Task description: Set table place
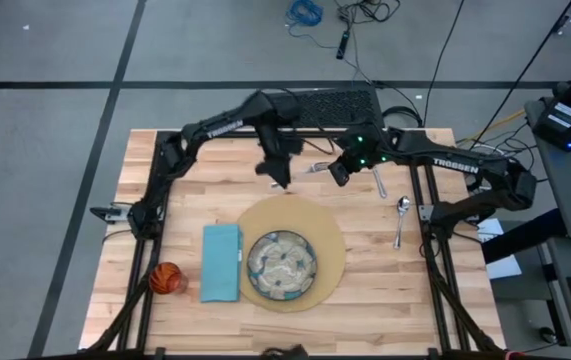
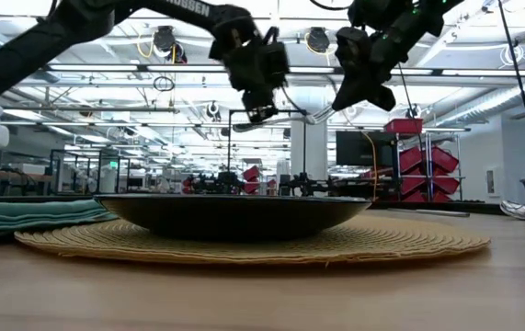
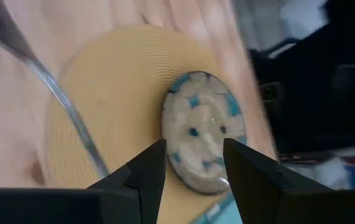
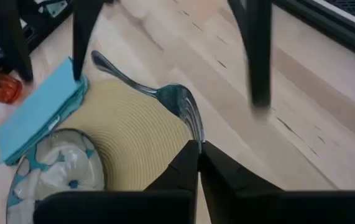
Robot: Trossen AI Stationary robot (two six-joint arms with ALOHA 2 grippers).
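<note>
Gripping the fork [image 4: 165, 93] by its tines, the right pincer [image 1: 339, 170] hung clamped above the mat's [image 1: 330, 235] far edge. The left pincer [image 1: 277, 172] hovered beside it, fingers apart and empty. On the surface [image 1: 365, 290], the plate [image 1: 281, 264] sat on the mat, napkin [image 1: 221, 262] alongside.

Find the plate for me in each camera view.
High view: plate lower centre, beside the napkin.
Low view: centre, edge-on, dark underside.
Left wrist view: centre, seen between the fingers.
Right wrist view: lower left corner.
Shared landmark: the round tan mat under it.
</note>
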